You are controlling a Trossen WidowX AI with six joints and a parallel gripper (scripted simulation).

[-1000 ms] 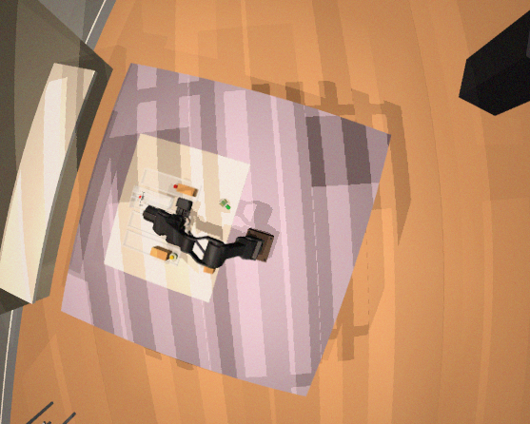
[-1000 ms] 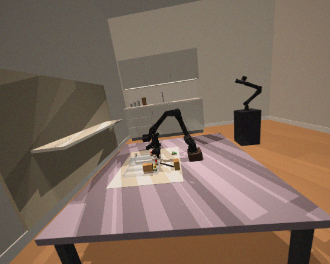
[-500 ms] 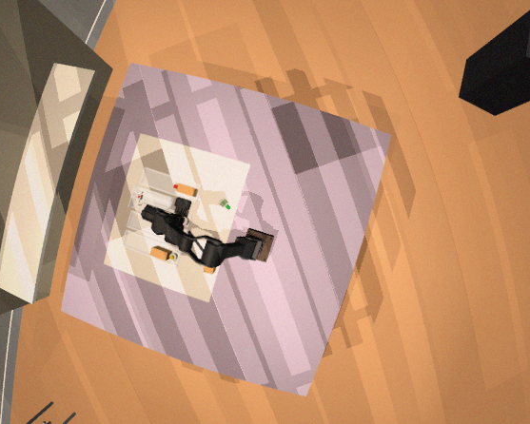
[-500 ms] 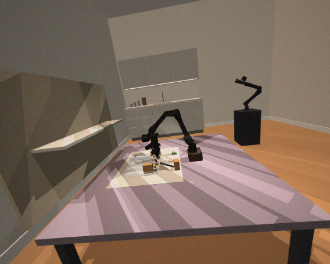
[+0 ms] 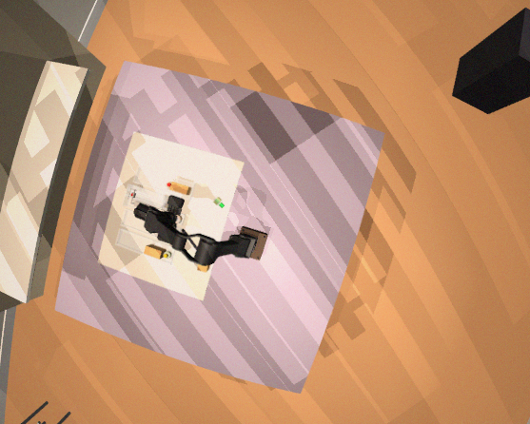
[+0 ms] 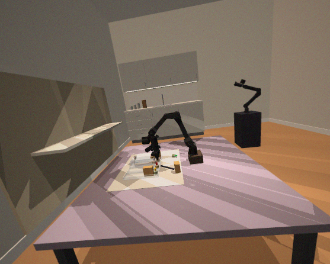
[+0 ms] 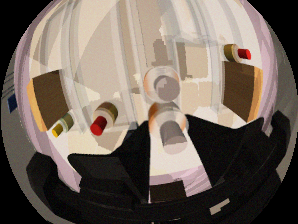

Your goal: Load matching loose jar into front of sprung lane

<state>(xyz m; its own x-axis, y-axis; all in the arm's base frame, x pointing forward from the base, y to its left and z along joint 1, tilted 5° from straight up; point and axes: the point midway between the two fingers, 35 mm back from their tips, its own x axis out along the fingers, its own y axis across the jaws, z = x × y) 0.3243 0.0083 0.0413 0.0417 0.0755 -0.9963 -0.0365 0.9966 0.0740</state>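
My gripper [image 7: 166,121] is shut on a clear jar with an orange band and a grey cap [image 7: 173,137]. A matching grey-capped jar [image 7: 164,86] stands just ahead of it in the clear lane, very close to it in the wrist view. Whether the two touch, and whether the held jar's base rests on the lane floor, I cannot tell. In the top and exterior views the arm hangs over the front part of the clear lane rack [image 5: 117,240] and hides much of the jars. The pusher plate and the front stop are not clearly visible.
Red-capped jars [image 7: 103,120] [image 7: 237,53] are to either side, and a yellow-capped jar [image 7: 62,125] [image 5: 166,255] is by a wooden block [image 7: 52,100] [image 5: 154,251] [image 6: 148,170]. A green-capped jar [image 5: 219,202] [image 6: 174,155] lies near the mat's edge. A black stick [image 6: 167,167] lies beside another block [image 6: 177,167].
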